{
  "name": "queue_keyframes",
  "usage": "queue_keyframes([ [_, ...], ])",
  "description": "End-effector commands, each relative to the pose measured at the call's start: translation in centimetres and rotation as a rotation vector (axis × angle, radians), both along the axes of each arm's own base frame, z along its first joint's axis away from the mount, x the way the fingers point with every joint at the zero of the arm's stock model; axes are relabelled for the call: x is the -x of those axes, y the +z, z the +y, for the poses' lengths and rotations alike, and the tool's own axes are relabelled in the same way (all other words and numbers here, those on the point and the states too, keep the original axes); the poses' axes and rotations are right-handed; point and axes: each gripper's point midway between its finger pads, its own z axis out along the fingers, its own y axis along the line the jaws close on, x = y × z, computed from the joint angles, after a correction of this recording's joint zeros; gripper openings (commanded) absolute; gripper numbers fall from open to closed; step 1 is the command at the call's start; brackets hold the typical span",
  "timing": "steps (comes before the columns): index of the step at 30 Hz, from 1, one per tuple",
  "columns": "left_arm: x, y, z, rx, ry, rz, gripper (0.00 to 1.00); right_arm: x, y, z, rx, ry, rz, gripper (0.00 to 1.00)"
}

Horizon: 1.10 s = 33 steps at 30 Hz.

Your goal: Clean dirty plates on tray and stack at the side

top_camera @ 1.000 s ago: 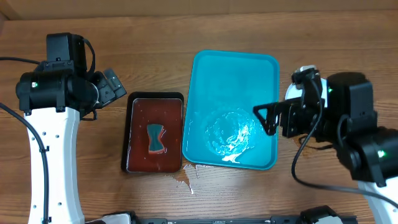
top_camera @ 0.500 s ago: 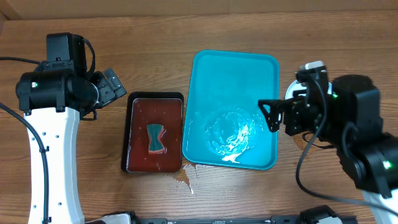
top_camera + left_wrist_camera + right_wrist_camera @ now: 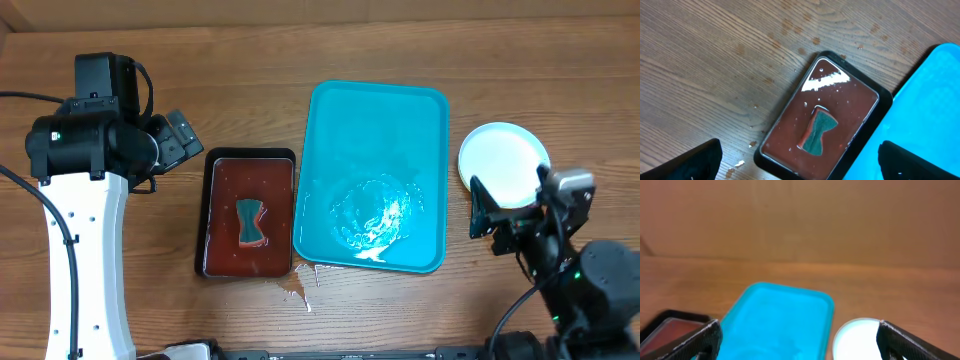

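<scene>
The bright-blue tray [image 3: 375, 120] lies mid-table with no plates on it, only a wet film [image 3: 370, 215] in its near half. A clean white plate [image 3: 503, 160] rests on the wood just right of the tray; how many lie stacked there I cannot tell. My right gripper [image 3: 510, 200] hovers open at the plate's near edge, nothing between its fingers. Its wrist view shows the tray [image 3: 780, 315] and the plate [image 3: 855, 337] ahead. My left gripper [image 3: 182, 138] hangs open and empty, left of the tray.
A small dark brown tray [image 3: 205, 215] holding reddish liquid and a teal sponge [image 3: 250, 222] sits left of the blue tray, also below my left wrist [image 3: 818, 131]. Water is spilled on the wood [image 3: 300, 280] at the front. A cardboard wall [image 3: 800, 220] stands at the back.
My right arm has drawn back from the blue tray's right edge toward the front right, uncovering the white plate. The left arm has not moved.
</scene>
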Motion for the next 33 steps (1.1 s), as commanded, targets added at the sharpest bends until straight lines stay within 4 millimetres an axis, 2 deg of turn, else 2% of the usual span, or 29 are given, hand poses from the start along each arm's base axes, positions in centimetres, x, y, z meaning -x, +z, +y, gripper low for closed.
queue_keyframes([
  [1,-0.1,0.4,0.3,-0.013,0.005,-0.012,1.00,0.7,-2.1,-0.4,0.000,-0.015,-0.049,1.00],
  [7,-0.1,0.4,0.3,-0.013,0.006,-0.012,1.00,1.1,-4.6,-0.4,-0.022,-0.009,-0.185,1.00],
  [13,-0.1,0.4,0.3,-0.013,0.005,-0.012,1.00,1.3,-7.1,-0.2,-0.029,0.000,-0.242,1.00],
  [21,-0.1,0.4,0.3,-0.013,0.005,-0.012,1.00,0.0,-9.2,0.6,-0.042,0.035,-0.330,1.00],
  [27,-0.1,0.4,0.3,-0.013,0.005,-0.012,1.00,0.0,-10.0,1.1,-0.043,0.051,-0.304,1.00],
  [33,-0.1,0.4,0.3,-0.013,0.005,-0.012,1.00,-0.1,-12.4,1.3,-0.030,0.057,-0.205,1.00],
])
